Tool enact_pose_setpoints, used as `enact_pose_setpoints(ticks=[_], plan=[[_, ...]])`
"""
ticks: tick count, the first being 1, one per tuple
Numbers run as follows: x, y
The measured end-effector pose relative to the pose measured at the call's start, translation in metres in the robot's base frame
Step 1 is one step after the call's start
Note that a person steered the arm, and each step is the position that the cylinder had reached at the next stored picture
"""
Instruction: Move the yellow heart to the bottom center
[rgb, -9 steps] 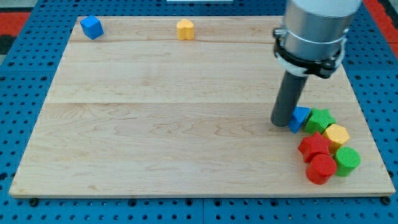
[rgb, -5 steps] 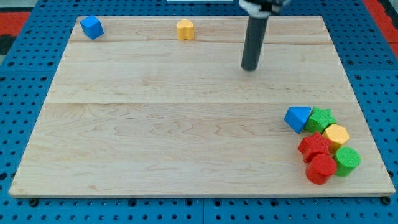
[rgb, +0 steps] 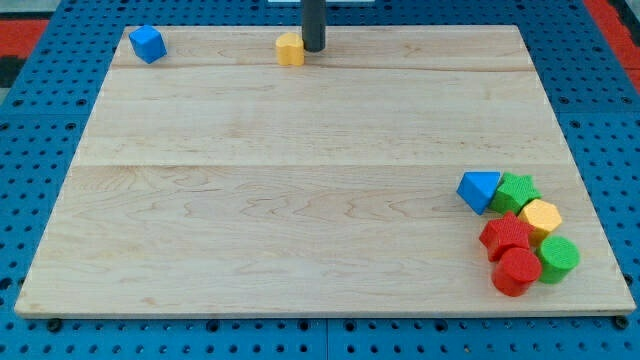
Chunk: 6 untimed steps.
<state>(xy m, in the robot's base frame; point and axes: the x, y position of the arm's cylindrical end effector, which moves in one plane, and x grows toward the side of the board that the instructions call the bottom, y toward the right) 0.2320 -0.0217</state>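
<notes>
The yellow heart (rgb: 289, 49) lies on the wooden board (rgb: 300, 190) near the view's top, left of centre. My tip (rgb: 314, 49) stands right against the heart's right side, touching it or very nearly. The rod rises out of the view's top edge.
A blue cube (rgb: 147, 44) sits at the top left corner. At the bottom right is a tight cluster: a blue triangle (rgb: 479, 190), a green star (rgb: 517, 190), a yellow hexagon (rgb: 541, 217), a red star (rgb: 507, 236), a red cylinder (rgb: 516, 271) and a green cylinder (rgb: 558, 258).
My tip left the blue triangle at the right, crossed up and left over the board, and now stands beside the yellow heart, which has shifted slightly left.
</notes>
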Motion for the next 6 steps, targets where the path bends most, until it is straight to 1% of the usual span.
enact_pose_setpoints(ticks=[1,4,5,6], plan=[[0.000,-0.034],[0.008,-0.037],[0.043,-0.037],[0.033,-0.039]])
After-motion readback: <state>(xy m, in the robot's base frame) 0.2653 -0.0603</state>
